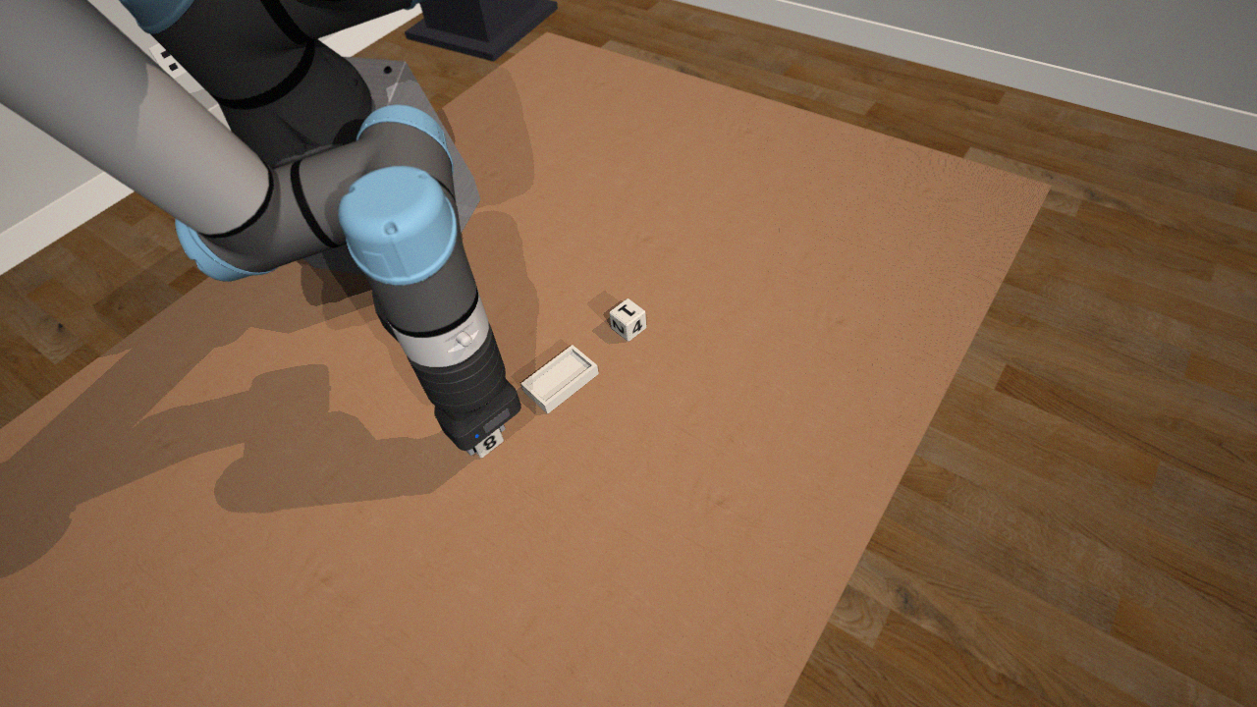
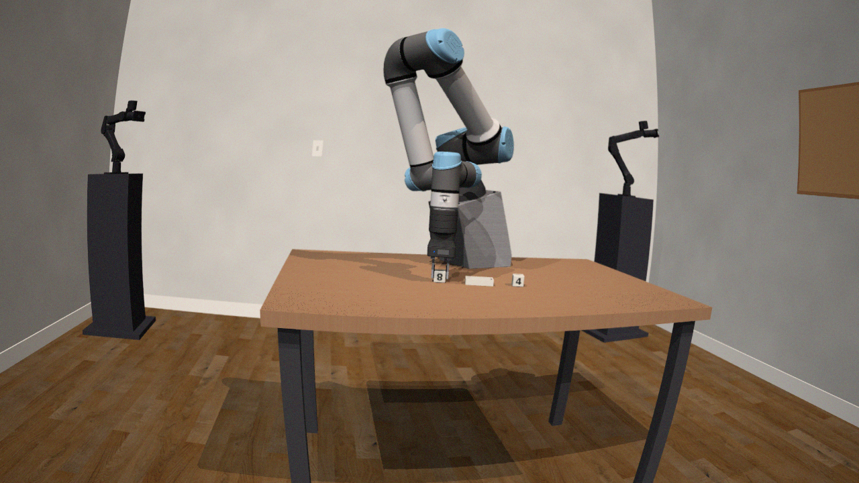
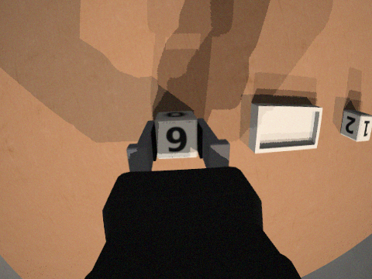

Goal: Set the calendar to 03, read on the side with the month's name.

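Arm (image 1: 189,123) (image 2: 412,120) bent, wrist (image 1: 426,281) (image 2: 445,180) pointing down; end effector (image 1: 488,439) (image 2: 439,276) (image 3: 176,131) (fingers partway apart) gripping.
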Controlling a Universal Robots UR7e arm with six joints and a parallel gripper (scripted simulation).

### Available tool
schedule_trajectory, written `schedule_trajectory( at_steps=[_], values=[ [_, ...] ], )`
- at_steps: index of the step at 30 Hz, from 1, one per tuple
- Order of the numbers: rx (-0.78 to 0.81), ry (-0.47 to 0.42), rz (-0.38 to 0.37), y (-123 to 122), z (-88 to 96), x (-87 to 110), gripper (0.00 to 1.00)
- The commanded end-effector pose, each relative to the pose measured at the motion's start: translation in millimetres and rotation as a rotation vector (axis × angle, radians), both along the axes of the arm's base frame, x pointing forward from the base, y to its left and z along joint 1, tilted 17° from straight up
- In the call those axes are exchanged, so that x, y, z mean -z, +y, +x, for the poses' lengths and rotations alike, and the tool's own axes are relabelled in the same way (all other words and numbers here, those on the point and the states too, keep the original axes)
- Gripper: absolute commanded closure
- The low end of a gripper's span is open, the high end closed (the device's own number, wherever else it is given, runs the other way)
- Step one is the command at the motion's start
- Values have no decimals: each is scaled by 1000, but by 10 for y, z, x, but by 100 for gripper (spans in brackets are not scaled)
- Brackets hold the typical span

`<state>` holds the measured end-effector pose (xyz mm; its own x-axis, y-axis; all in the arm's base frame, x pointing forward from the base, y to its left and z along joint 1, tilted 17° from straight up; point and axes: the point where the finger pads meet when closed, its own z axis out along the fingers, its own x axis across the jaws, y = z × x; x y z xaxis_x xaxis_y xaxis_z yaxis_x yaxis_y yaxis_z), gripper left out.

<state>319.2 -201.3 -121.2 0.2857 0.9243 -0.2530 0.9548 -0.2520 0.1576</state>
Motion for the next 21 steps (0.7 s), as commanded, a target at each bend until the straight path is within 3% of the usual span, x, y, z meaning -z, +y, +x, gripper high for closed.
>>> schedule_trajectory(
  at_steps=[1,17,21],
  values=[
    [0,-3,-2,-17,15,-3,40],
    [0,-3,-2,-17,15,-3,40],
    [0,-3,-2,-17,15,-3,28]
  ],
)
